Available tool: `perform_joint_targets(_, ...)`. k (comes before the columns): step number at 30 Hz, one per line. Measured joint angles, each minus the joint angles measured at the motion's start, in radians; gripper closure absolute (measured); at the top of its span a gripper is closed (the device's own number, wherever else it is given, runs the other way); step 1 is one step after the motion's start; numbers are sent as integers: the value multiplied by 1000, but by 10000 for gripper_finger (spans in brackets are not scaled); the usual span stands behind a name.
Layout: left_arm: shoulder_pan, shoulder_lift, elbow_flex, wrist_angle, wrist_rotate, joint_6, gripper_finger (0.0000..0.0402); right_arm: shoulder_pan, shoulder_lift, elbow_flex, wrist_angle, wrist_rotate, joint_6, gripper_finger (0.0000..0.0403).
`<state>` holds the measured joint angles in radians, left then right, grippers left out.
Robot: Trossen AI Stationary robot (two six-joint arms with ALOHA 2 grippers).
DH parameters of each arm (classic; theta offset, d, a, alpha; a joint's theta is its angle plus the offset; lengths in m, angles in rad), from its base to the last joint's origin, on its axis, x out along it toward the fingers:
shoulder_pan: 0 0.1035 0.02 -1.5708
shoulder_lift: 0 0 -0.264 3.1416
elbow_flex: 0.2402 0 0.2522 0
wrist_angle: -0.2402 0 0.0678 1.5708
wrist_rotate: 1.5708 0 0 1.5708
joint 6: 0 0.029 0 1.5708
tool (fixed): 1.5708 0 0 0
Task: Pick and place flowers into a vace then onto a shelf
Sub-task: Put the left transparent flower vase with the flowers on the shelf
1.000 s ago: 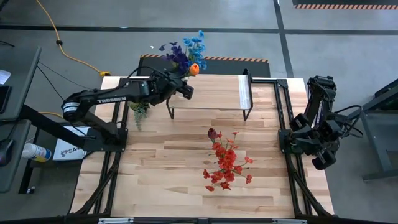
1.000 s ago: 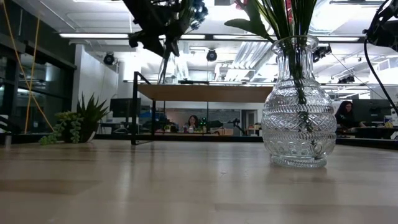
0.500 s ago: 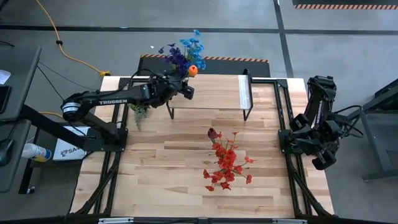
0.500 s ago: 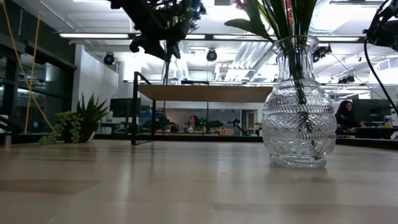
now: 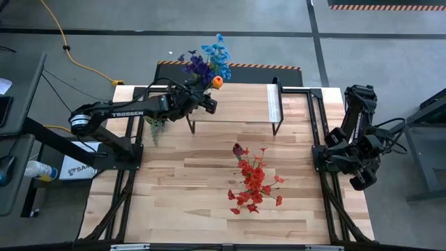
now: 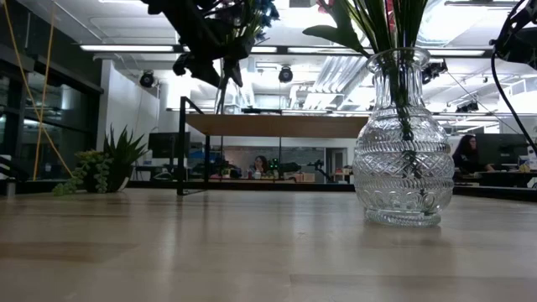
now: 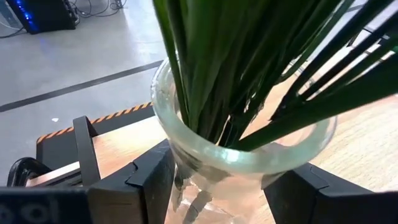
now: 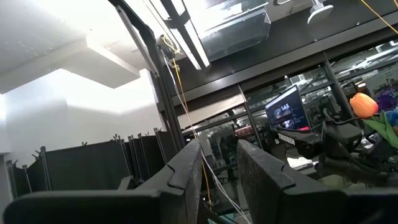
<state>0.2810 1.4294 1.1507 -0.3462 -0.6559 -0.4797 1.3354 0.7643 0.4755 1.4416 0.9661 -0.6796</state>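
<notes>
Clear glass vase [image 7: 242, 155] carrying the blue, purple and orange flowers [image 5: 208, 61], seen at the upper centre of the high view, over the left-hand end of the shelf [image 5: 240, 103]. Compared with a second ago, this bouquet has barely moved in the overhead frame, and in the low view the dark mass of the left gripper [image 5: 206, 103] has shifted a little to the left above the shelf board. The left wrist view shows the gripper set around the neck of the vase, just under its rim, with the green stems packed inside. It has begun to let go of the glass, but whether the base rests fully on the board cannot be told from these views. The small shift suggests that the vase is being settled on the shelf, which would put the final step of the task close to done. A second, patterned glass vase [image 6: 403, 159] holding the red flowers [image 5: 252, 183] stands on the table [image 5: 174, 202] in the centre of the overhead frame, well apart from the shelf and not yet moved. The right gripper [image 8: 219, 163] waits at the right edge of the table, its jaws slightly apart and holding nothing.
</notes>
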Motion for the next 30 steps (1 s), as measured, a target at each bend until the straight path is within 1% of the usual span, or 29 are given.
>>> perform_joint_targets(5,0,0,0,1,20,1,150,0,0,0,0,0,0,308)
perform_joint_targets(30,0,-1,0,2,21,0,149,0,0,0,0,0,-1,308)
